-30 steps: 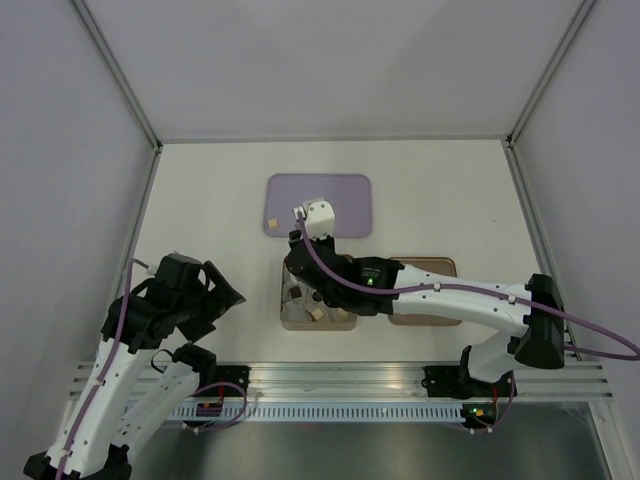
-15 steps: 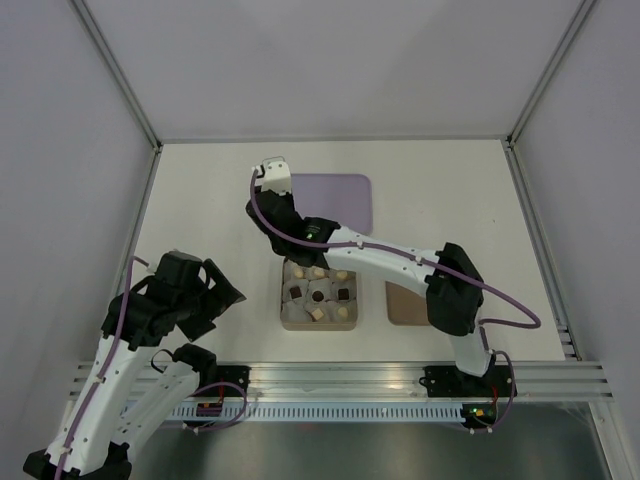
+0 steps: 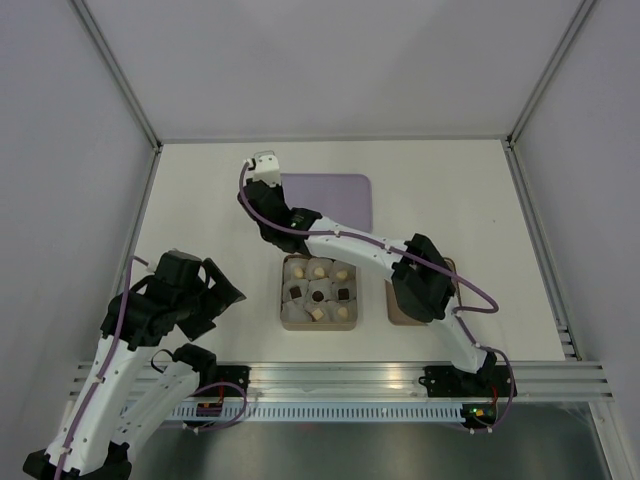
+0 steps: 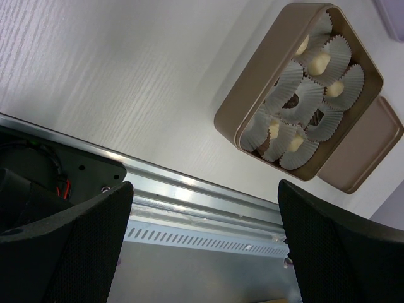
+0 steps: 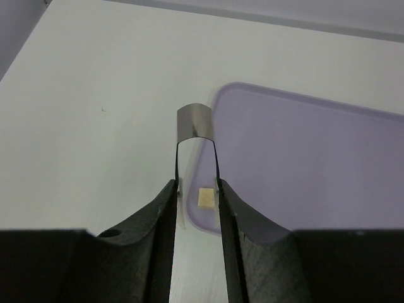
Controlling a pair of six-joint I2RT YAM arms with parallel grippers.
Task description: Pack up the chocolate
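Note:
A single pale tan chocolate cube [image 5: 205, 197] lies on the near left corner of the purple mat [image 5: 303, 164]. My right gripper [image 5: 197, 189] hovers over it, shut on thin metal tongs [image 5: 194, 123] whose blades frame the cube without touching it. From above, the right arm hides that cube. The tan box [image 3: 282, 300] holds white paper cups with pale pieces [image 3: 318, 271] and dark pieces [image 3: 342, 294] of chocolate. My left gripper [image 4: 205, 240] is open and empty, raised at the table's near left, well away from the box [image 4: 233, 123].
The flat brown lid [image 4: 366, 151] lies right of the box, partly under the right arm in the top view. A metal rail [image 3: 330, 380] runs along the near edge. Grey walls enclose the white table on three sides.
The right arm has swung from above the box out to the mat's left corner, uncovering the box. The left arm has not moved.

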